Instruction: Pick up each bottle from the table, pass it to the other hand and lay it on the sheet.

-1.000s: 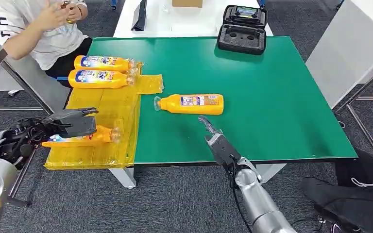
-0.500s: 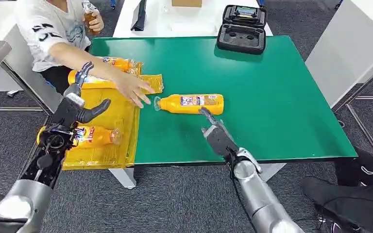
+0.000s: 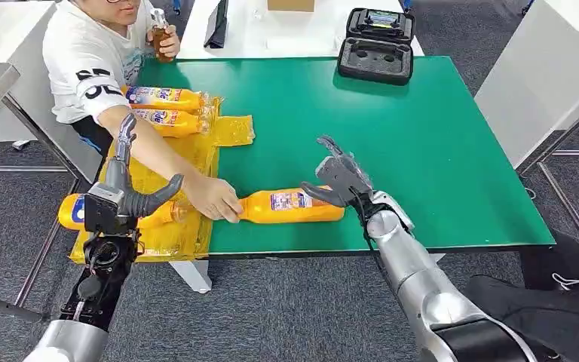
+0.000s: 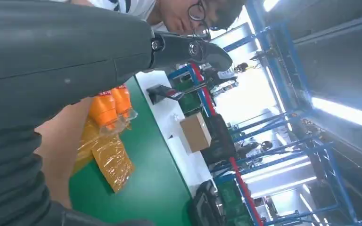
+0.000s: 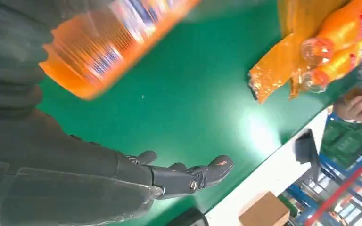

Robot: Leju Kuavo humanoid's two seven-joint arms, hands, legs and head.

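Bystander and clutter around the green table

A person in a white printed T-shirt [image 3: 83, 72] sits at the far left corner of the green-topped table [image 3: 437, 151], one arm stretched across it, the other hand holding a small brown bottle [image 3: 160, 36]. An open black moulded equipment case [image 3: 378, 44] rests at the far edge, a brown cardboard box [image 3: 290, 4] on the white surface beyond.

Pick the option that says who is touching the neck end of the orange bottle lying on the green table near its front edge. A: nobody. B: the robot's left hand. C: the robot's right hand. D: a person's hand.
D: in the head view a person's hand reaches across the yellow sheet and grips the neck end of the orange bottle, while the right hand hovers open at its base end and the left hand is raised above the sheet.
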